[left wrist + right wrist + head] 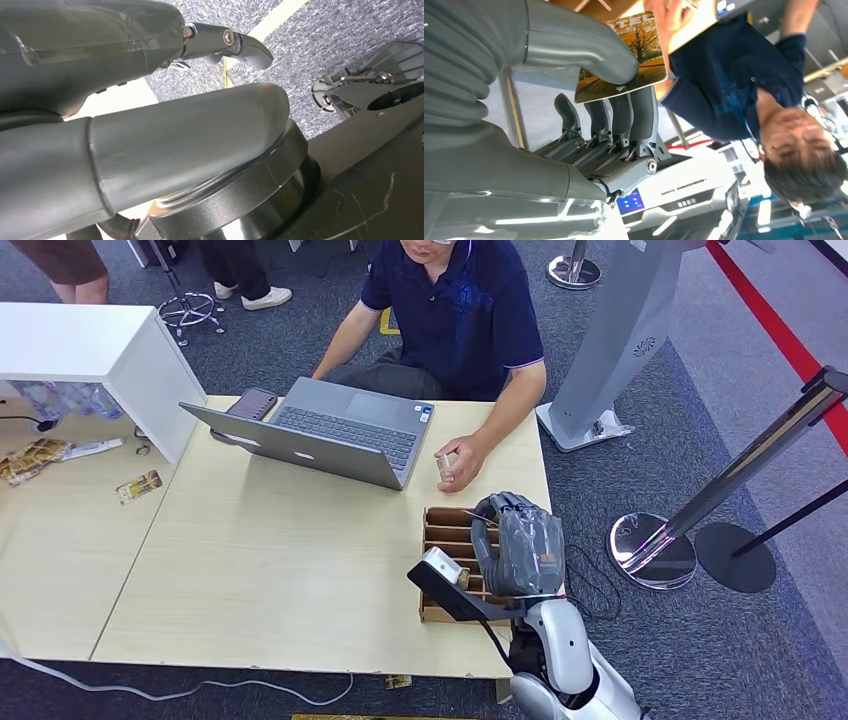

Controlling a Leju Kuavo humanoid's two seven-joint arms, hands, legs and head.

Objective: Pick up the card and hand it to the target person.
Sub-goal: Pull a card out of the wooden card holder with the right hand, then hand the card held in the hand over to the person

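The card (624, 55), printed with an autumn tree, is pinched between the thumb (579, 45) and the dark fingers (629, 120) of my right hand (524, 100). In the head view my right hand (520, 540) hovers over a brown divided cardboard box (445, 530) at the table's front right corner. The person (450, 310) in a dark blue shirt sits across the table, one hand (455, 465) holding a small item just beyond the box. My left hand (125, 100) hangs over the carpet floor, its fingers apart with nothing between them.
An open grey laptop (340, 435) and a phone (250, 403) lie in front of the person. A white box (90, 345) stands at the back left, with loose cards (138, 486) near it. A stanchion base (650, 550) and a white kiosk foot (585, 425) stand right of the table.
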